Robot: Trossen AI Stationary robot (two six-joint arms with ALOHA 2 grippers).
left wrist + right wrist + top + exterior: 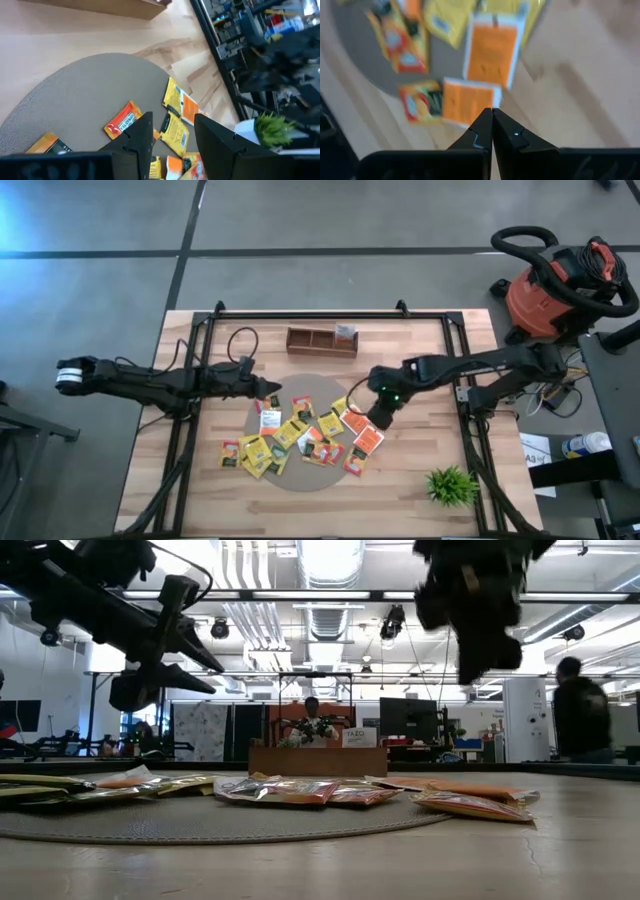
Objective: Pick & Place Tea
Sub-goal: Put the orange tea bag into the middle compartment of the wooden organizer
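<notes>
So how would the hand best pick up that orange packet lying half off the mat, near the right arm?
Probably by its free edge. The orange packet lies flat, overhanging the grey mat, so the shut right hand above it could open, come straight down and pinch the edge over the wood.

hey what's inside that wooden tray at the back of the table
In the wooden tray, one packet stands in the right-hand compartment. The other compartments look empty from above. The low view shows only its front wall, so the tray floor is hidden there.

Labels on the tea [300,438] too small to read; right hand [478,665] cut off at top edge in low view.
</notes>
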